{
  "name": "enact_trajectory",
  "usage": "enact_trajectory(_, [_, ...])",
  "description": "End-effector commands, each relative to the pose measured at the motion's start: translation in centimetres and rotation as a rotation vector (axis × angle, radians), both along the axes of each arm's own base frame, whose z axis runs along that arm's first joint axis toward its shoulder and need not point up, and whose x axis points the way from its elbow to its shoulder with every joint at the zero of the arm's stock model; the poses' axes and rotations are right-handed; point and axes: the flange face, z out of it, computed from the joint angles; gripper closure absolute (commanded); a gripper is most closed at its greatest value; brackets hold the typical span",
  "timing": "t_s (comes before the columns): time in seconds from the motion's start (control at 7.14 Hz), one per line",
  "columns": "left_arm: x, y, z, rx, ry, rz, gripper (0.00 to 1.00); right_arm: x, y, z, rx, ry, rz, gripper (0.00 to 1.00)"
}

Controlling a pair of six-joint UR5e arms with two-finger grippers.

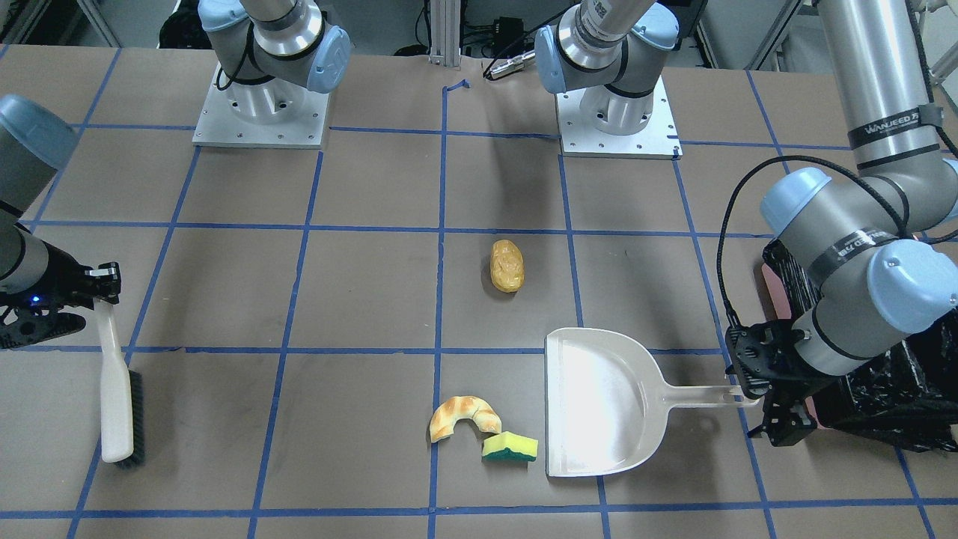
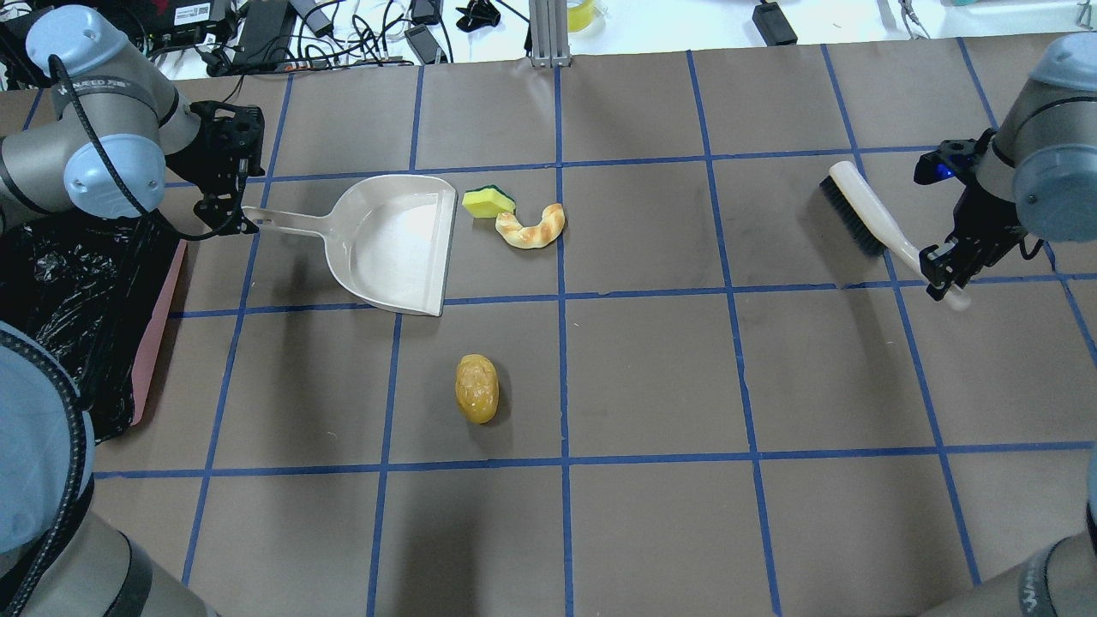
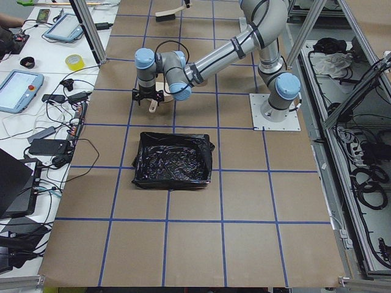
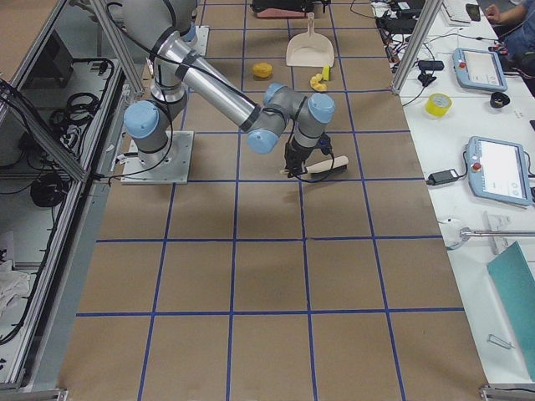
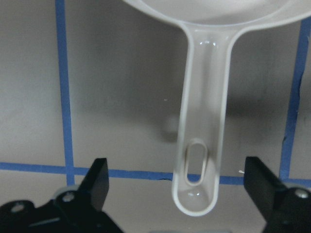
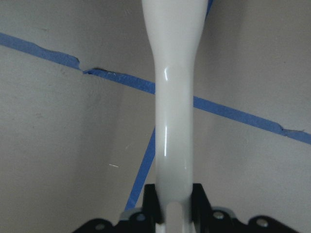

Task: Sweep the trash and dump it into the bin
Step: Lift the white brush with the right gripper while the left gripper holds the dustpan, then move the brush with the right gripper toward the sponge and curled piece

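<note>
Overhead and front-facing cameras look down from opposite sides — both show the dustpan (image 2: 394, 248).

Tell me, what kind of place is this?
Probably a robot lab, not a home. Robot arms are bolted to a table marked with blue tape squares, and touchscreen controllers and loose cables lie beside it.

a yellow-brown potato-shaped lump (image 2: 476, 388) lies alone. a curved golden croissant (image 2: 531, 228) sits just beside a yellow-green sponge wedge (image 2: 488, 201). the pink rectangular bag-lined bin (image 2: 161, 317) stands well apart.
</note>
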Motion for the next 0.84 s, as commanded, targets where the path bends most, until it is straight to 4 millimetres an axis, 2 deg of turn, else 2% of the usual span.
enact_trajectory(0.0, [-1.0, 0.2, -2.0, 0.030, 0.053, -0.028, 0.00, 5.3, 0.4, 3.3, -0.014, 0.025, -0.100, 1.00])
enact_trajectory(0.14, [-1.1, 0.4, -2.1, 0.036, 0.051, -0.019, 0.00, 12.1, 0.7, 4.2, -0.016, 0.057, -0.163, 1.00])
enact_trajectory(0.28, [-1.0, 0.4, -2.3, 0.038, 0.050, -0.022, 0.00, 19.5, 0.9, 4.1, -0.045, 0.091, -0.206, 1.00])
enact_trajectory(0.42, [-0.9, 0.4, -3.0, 0.049, 0.049, -0.021, 0.06, 24.7, 0.7, 3.8, -0.064, 0.108, -0.186, 1.00])
enact_trajectory(0.56, [-0.9, 0.3, -3.0, 0.048, 0.050, -0.020, 0.23, 29.2, 0.5, 4.4, -0.088, 0.119, -0.160, 1.00])
enact_trajectory(0.7, [-1.0, 0.4, -2.8, 0.046, 0.051, -0.021, 0.55, 33.3, 0.7, 4.2, -0.100, 0.125, -0.162, 1.00])
